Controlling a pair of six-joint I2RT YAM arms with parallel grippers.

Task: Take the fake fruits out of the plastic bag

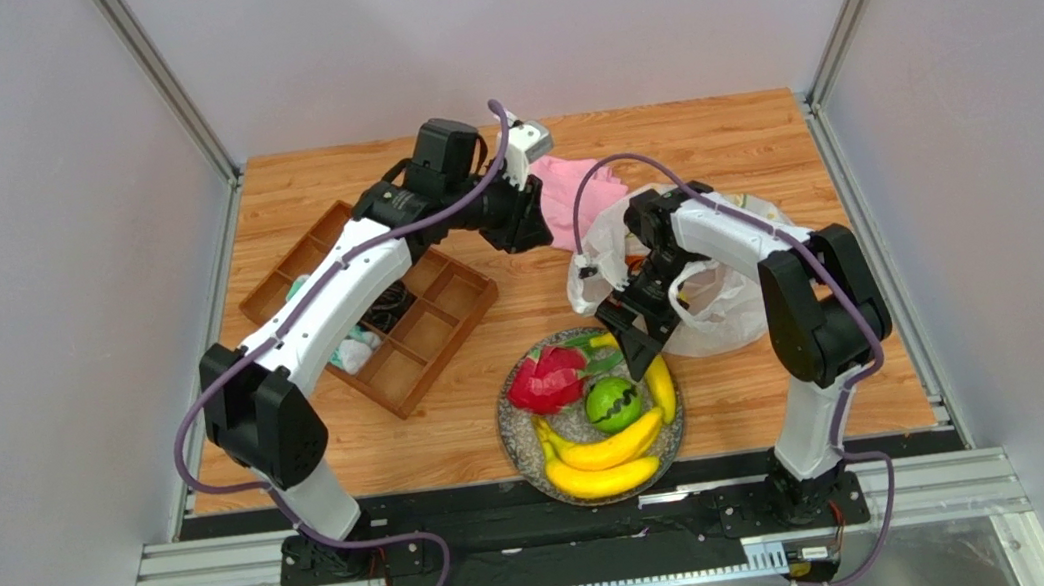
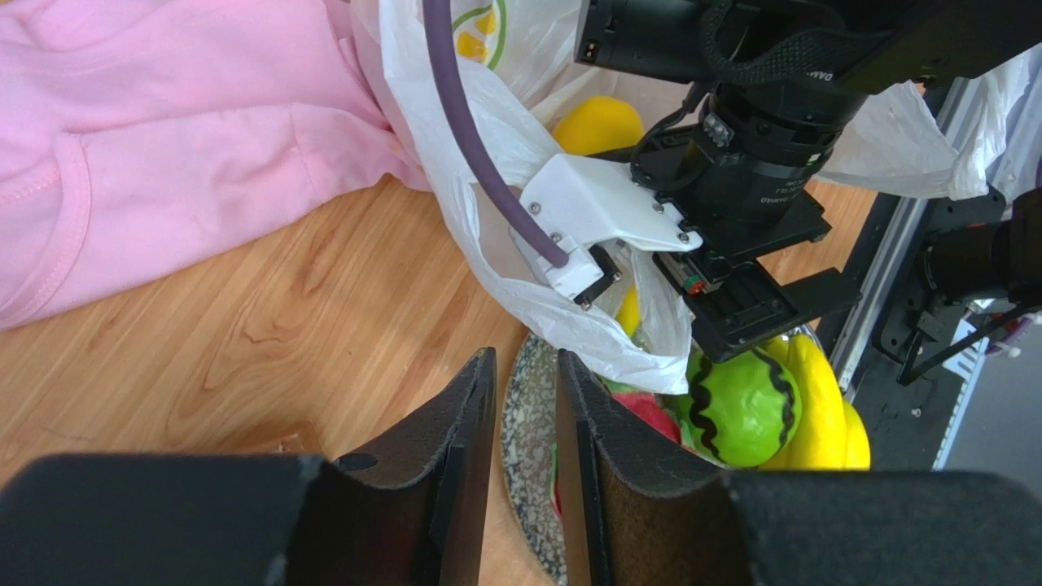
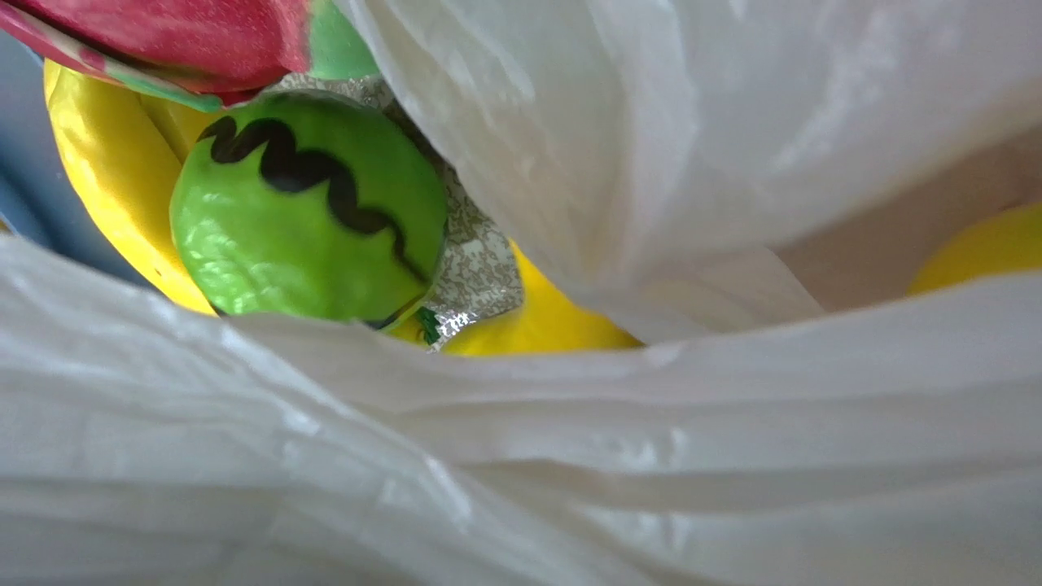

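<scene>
The plastic bag lies crumpled at the right, its mouth toward the speckled plate. On the plate are the dragon fruit, the green fruit and bananas. My right gripper is at the bag's mouth above the plate's far edge. In the right wrist view the bag covers its fingers, with the green fruit beyond. A yellow fruit shows inside the bag. My left gripper hovers by the pink cloth, nearly closed and empty.
A pink cloth lies behind the bag. A brown wooden compartment tray sits at the left under my left arm. Metal frame posts and grey walls bound the table on both sides.
</scene>
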